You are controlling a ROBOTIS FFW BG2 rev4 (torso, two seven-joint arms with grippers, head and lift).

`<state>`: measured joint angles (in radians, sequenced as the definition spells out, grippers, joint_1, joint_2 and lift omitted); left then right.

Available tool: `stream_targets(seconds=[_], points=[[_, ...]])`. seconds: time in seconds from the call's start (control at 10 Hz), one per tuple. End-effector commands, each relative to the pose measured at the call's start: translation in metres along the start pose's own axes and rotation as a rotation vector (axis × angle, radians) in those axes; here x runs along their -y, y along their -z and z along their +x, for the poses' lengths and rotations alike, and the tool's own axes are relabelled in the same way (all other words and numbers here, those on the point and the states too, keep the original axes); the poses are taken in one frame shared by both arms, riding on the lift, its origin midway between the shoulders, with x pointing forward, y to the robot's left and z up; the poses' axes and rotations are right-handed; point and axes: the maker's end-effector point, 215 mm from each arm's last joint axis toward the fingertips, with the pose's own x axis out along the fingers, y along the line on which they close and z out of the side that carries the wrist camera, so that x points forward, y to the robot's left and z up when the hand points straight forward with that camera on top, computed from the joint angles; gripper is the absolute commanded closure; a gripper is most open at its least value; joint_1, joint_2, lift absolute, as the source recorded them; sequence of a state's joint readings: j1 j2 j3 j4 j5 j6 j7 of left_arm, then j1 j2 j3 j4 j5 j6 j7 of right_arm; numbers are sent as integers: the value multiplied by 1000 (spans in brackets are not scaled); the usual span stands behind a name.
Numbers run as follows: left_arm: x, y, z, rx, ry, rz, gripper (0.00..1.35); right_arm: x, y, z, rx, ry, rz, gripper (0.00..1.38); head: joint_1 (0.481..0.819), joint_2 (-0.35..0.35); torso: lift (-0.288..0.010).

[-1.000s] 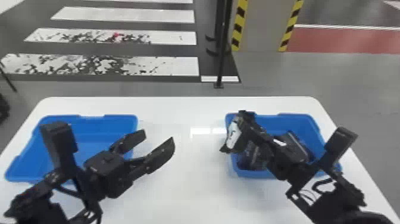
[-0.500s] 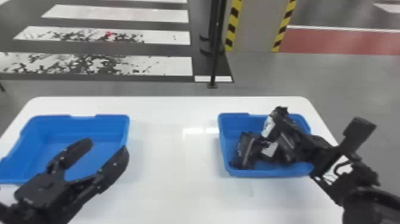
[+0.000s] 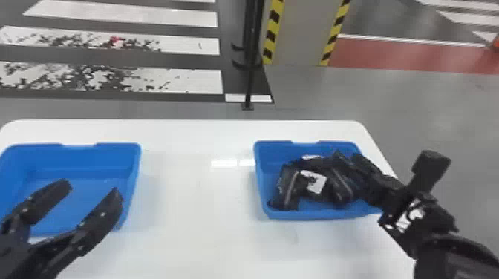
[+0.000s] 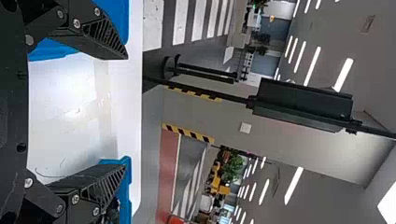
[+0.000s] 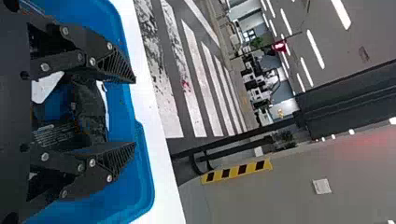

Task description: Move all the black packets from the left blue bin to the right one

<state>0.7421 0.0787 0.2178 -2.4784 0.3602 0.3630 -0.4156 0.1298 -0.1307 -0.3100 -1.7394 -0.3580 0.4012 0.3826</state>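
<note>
Head view: white worktop spanning the middle and lower part of the frame, two blue bins sitting on it well apart. Left blue bin is lying at the left of the frame. Left pincer is hanging at lower left, showing against that bin, its two fingers standing well apart: open.

Black packets are lying in a loose heap inside the right blue bin, right of centre. A white label is facing up among them. Right pincer is angling in from the lower right and reaching over the right part of that bin, its tips at the heap.

Left wrist view: left pincer is holding its fingers wide, pale worktop showing between them.

Right wrist view: right pincer is standing open too, a broad gap between its tips. Dark packets are showing between and behind the fingers, one bearing small white print.

Behind the worktop, a black stand is rising at upper centre, beside a grey pillar edged in yellow-and-black stripes.
</note>
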Motion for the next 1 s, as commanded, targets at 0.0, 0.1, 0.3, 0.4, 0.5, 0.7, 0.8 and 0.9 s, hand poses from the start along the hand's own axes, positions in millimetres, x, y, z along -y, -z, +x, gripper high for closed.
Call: stream_targets(seconds=[0.0, 0.1, 0.3, 0.4, 0.5, 0.7, 0.8, 0.9], points=[[-5, -12, -7, 25, -17, 35, 254, -14, -21, -44, 69, 47, -100, 114, 695, -158, -139], [-7, -17, -12, 32, -28, 50, 254, -24, -24, -69, 86, 61, -150, 119, 695, -162, -139], [-16, -18, -24, 38, -58, 78, 256, -52, -26, -113, 138, 59, -187, 122, 695, -151, -139], [-27, -16, -35, 31, -94, 105, 254, -66, -27, -136, 148, 56, -215, 125, 695, -134, -139], [-34, -16, -43, 31, -117, 125, 256, -78, -31, -155, 161, 57, -242, 125, 695, -111, -139], [-45, -18, -57, 37, -169, 174, 256, -102, -40, -194, 181, 47, -264, 125, 695, -70, -139], [-47, -21, -61, 46, -185, 186, 256, -112, -42, -207, 178, 42, -275, 125, 695, -43, -139], [-46, -25, -64, 65, -198, 185, 256, -119, -41, -215, 171, 35, -274, 125, 695, -21, -139]])
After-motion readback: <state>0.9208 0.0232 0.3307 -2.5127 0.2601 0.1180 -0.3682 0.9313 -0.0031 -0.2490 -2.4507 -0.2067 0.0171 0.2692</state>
